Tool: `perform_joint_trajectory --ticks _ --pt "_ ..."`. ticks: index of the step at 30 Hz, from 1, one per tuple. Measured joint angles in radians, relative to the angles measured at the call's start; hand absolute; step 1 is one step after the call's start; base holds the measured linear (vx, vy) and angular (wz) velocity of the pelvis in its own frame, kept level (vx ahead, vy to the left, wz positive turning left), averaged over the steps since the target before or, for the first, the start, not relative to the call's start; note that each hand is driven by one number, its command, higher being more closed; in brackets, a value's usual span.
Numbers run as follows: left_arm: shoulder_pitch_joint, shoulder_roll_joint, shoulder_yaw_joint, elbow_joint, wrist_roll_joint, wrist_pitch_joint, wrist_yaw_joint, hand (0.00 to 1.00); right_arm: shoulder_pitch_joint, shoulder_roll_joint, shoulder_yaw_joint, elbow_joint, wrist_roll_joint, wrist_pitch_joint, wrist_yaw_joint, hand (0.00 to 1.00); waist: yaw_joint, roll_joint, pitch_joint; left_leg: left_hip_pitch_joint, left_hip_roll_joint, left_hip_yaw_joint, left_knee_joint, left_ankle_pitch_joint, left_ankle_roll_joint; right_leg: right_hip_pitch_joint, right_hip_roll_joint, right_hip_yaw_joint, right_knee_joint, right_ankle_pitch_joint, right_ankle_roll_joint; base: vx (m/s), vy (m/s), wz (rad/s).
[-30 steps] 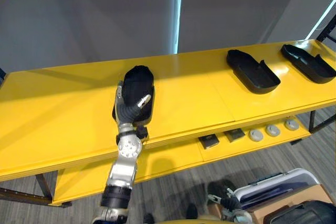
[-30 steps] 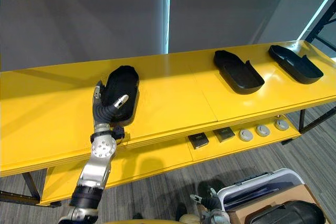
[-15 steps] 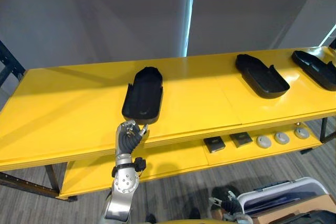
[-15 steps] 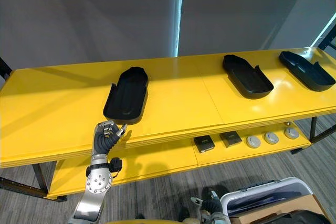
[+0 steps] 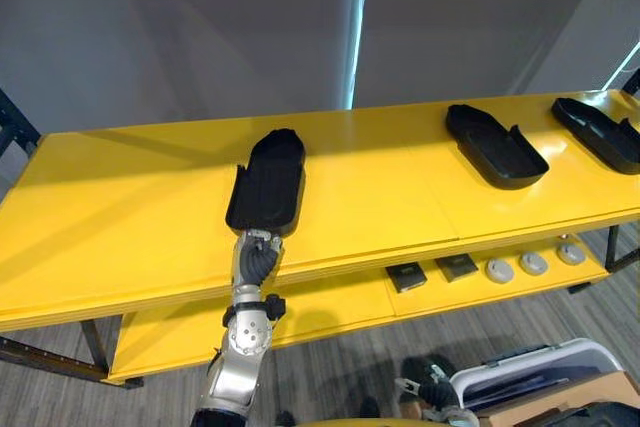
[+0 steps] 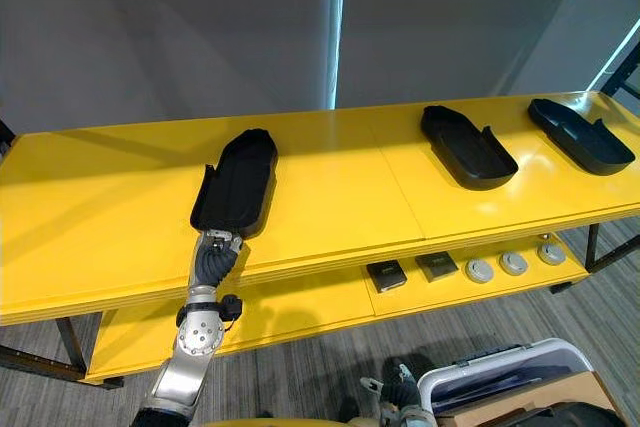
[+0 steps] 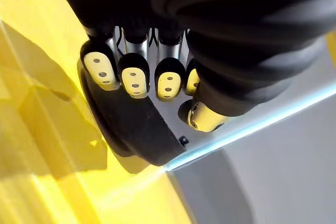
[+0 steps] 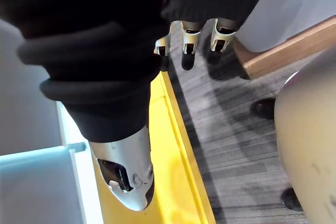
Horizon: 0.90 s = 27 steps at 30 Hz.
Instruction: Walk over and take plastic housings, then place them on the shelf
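Since half a second ago the left robot hand [image 5: 258, 255] has moved down; it now sits clenched just against the near end of the left plastic housing [image 5: 268, 182], gripping nothing. That housing lies hollow side up on the yellow shelf [image 5: 120, 207], close to the front edge and left of the middle. Two more housings lie well apart from it, the middle housing [image 5: 495, 145] and the far housing [image 5: 598, 134] at the right end. The right robot hand [image 8: 194, 30] hangs with fingers relaxed above the grey floor [image 8: 226, 145].
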Motion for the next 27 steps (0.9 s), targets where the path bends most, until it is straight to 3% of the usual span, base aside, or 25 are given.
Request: perform_joint_trajectory --ticks 17,22,27 --pt "-0.138 0.043 -0.061 0.145 0.026 0.017 -0.023 1.0 -0.011 -0.001 -0.001 -0.001 -0.02 0.001 0.001 0.0 -0.034 -0.002 0.001 -0.007 -0.002 0.019 0.005 -0.002 0.002 -0.017 -0.002 0.016 -0.001 0.008 -0.006 -0.03 -0.004 -0.03" --pt "-0.138 0.05 -0.061 0.145 0.026 0.017 -0.023 1.0 -0.017 -0.001 -0.002 -0.001 -0.02 0.001 0.001 0.0 -0.053 -0.002 0.001 -0.006 -0.002 0.022 0.005 -0.002 0.002 -0.018 -0.001 0.019 -0.001 0.008 -0.006 -0.01 -0.001 -0.01" --pt "-0.138 0.052 -0.059 0.111 0.02 0.017 -0.023 1.0 -0.017 -0.001 -0.004 0.0 -0.02 0.001 0.0 0.0 -0.052 -0.002 0.002 -0.005 -0.002 0.023 0.005 -0.002 0.002 -0.016 -0.001 0.014 0.0 0.009 -0.006 -0.01 -0.004 0.0"
